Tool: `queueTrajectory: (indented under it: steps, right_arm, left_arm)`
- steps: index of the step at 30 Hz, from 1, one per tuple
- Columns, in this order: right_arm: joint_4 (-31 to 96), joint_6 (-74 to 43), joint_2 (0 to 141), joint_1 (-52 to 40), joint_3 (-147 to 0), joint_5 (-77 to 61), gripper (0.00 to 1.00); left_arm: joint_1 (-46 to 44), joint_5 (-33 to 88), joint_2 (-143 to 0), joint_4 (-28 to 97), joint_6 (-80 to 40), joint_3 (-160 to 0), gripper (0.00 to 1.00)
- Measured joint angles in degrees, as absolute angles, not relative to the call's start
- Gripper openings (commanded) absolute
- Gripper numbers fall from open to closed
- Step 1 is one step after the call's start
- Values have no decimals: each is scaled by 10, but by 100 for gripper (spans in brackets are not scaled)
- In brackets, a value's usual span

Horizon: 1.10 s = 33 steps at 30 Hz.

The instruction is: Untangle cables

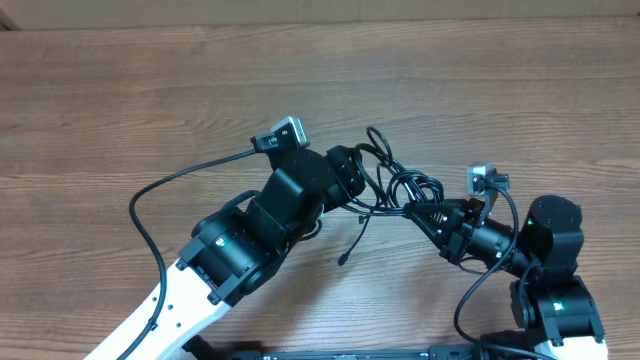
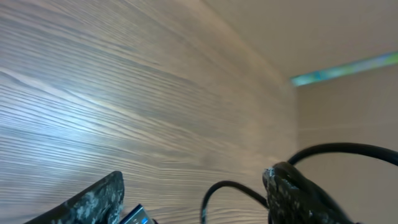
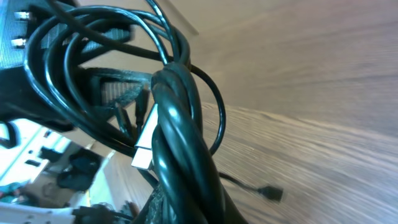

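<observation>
The cables (image 1: pixel 400 182) are a knot of thin black loops at the table's middle, between my two grippers. My left gripper (image 1: pixel 362 180) reaches into the knot from the left. In the left wrist view it (image 2: pixel 194 182) stands open, with one black loop (image 2: pixel 219 191) and a blue-tabbed plug (image 2: pixel 140 216) between the fingers, neither of them pinched. My right gripper (image 1: pixel 420 212) is shut on a twisted bundle of cables (image 3: pixel 180 124) that rises from its jaws. A silvery plug (image 3: pixel 145 142) sits in that bundle. One loose end with a small plug (image 1: pixel 345 258) hangs above the wood.
The left arm's own thicker cable (image 1: pixel 150 215) arcs over the table at the left. Both wrist cameras (image 1: pixel 285 133) (image 1: pixel 485 180) stick out above the knot. Bare wooden table (image 1: pixel 150 90) lies behind. A small black plug (image 3: pixel 271 193) hangs above the wood.
</observation>
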State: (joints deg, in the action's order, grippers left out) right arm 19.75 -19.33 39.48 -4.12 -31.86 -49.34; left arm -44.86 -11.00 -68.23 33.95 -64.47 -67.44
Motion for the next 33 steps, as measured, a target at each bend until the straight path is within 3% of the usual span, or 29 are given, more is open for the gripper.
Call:
queueTrajectory:
  steps: [2, 6, 12, 21, 28, 29, 31, 33]
  right_arm:
    - [224, -183, 396, -41, -319, -459, 4]
    - [267, -176, 396, -41, -319, -354, 4]
    - [265, -169, 396, -41, -319, -328, 4]
    - [161, -166, 396, -41, -319, -471, 4]
    - [8, -254, 398, -41, -317, -619, 4]
    - [-1, -268, 397, -41, -317, -626, 4]
    - [-20, -310, 398, -41, -317, -641, 4]
    - [-20, -325, 398, -41, -317, -647, 4]
  left_arm:
    - [-446, -115, -682, 363, -609, -674, 62]
    - [-424, -123, -673, 410, -582, -674, 68]
    - [-414, -114, -642, 391, -583, -674, 76]
    - [-414, -87, -650, 388, -576, -674, 77]
    - [-413, -60, -650, 385, -519, -674, 90]
    - [-413, -55, -650, 386, -507, -674, 90]
    - [-413, -46, -651, 402, -467, -675, 74]
    - [-414, -69, -651, 439, -438, -676, 71]
